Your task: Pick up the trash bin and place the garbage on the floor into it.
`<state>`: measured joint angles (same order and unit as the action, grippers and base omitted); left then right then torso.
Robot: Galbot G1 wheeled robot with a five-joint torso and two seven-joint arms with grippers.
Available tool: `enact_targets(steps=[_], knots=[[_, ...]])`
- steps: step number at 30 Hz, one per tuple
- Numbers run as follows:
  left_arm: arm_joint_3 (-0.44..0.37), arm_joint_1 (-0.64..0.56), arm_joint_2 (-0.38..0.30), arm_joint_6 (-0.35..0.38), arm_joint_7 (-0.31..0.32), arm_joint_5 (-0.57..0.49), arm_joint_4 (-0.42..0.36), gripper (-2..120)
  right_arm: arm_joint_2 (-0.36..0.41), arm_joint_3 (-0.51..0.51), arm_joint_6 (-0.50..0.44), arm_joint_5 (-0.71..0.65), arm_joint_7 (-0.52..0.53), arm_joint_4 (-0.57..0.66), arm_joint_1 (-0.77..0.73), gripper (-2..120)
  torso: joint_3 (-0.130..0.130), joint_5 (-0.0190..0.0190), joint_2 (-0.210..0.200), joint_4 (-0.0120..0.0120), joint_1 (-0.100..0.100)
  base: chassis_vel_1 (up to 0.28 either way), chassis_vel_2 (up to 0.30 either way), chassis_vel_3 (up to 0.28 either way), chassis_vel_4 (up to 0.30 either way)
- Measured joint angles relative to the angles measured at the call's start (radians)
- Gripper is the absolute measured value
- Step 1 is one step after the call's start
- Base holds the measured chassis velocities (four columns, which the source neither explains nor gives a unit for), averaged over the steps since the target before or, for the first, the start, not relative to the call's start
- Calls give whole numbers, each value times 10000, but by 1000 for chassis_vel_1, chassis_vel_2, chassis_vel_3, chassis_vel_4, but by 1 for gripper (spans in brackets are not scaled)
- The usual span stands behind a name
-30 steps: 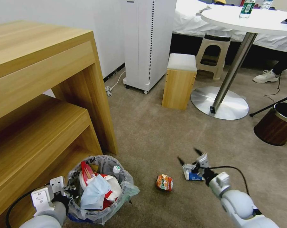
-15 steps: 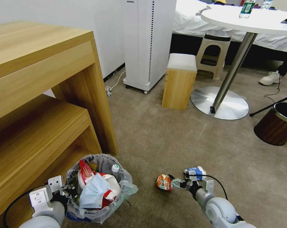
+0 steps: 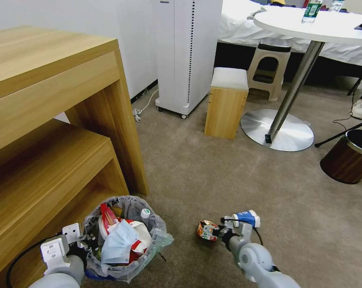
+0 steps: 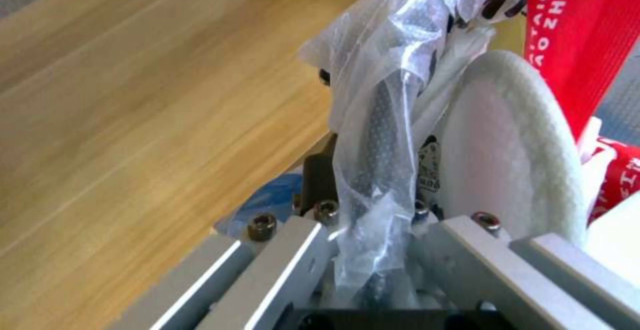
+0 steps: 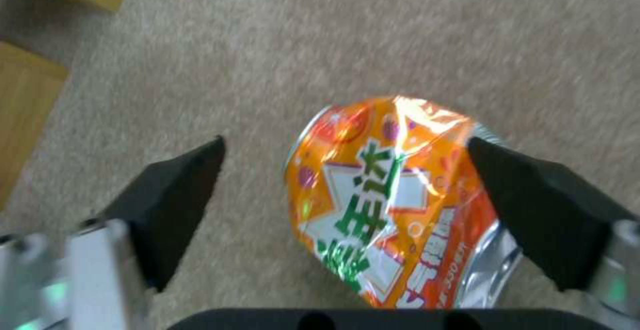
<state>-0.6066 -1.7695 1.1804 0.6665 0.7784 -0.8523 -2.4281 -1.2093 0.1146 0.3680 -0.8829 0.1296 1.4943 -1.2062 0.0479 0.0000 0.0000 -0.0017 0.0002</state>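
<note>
Straddling the crushed orange can (image 5: 393, 200) on the floor (image 3: 213, 172) with jaws apart, the right gripper (image 5: 347, 180) is poised to close, while the left gripper (image 4: 373, 250), clamped on the trash bin (image 3: 125, 240) rim, holds it near for dropping.

Crushed orange can (image 5: 393, 200) of glossy, creased metal lies on matt short-pile carpet (image 5: 400, 35); crinkly translucent plastic bag (image 4: 380, 120) lines the bin; smooth wood-grain shelf (image 3: 49, 120).
</note>
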Motion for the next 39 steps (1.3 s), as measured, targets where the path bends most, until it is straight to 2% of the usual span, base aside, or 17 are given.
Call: enact_targets(steps=[5,14,20,25,28,31,32,35,37,39], knots=[[-41,48,-62,-2,-1,-52,-19,0,219,-19,270,-270,413,563,-349,86,0,-2,0,-2,0,0,0,0,0],[111,407,-79,-5,-25,-86,246,0,594,200,779,-1089,1297,1805,-1028,98,0,-1,0,-3,0,0,0,0,0],[148,521,-103,-4,-36,-105,325,0,374,140,1132,-1487,1880,1758,-1046,99,-1,0,0,-2,0,0,0,0,0],[130,567,-146,-5,-37,-159,355,0,-27,73,1273,-1618,2215,1225,-946,99,0,0,0,-3,0,0,0,0,0],[102,587,-169,-5,-37,-185,378,0,-114,78,1268,-1613,2277,1007,-880,92,0,0,0,-2,0,0,0,0,0],[102,621,-178,-5,-38,-206,400,0,-93,150,1243,-1583,2296,999,-863,80,0,0,0,-2,0,0,0,0,0],[102,621,-178,-5,-38,-206,400,0,-93,150,1243,-1583,2296,999,-863,80,0,0,0,-2,0,0,0,0,0],[122,664,-172,-5,-38,-210,451,0,-12,252,1208,-1544,2297,1042,-854,64,0,0,0,-3,0,0,0,0,0],[136,665,-169,-5,-38,-211,466,0,18,294,1194,-1533,2295,1042,-837,61,0,0,0,-3,0,0,0,0,0],[145,664,-167,-5,-44,-209,476,0,52,376,1159,-1498,2271,974,-759,51,0,0,0,-2,0,0,0,0,0]])
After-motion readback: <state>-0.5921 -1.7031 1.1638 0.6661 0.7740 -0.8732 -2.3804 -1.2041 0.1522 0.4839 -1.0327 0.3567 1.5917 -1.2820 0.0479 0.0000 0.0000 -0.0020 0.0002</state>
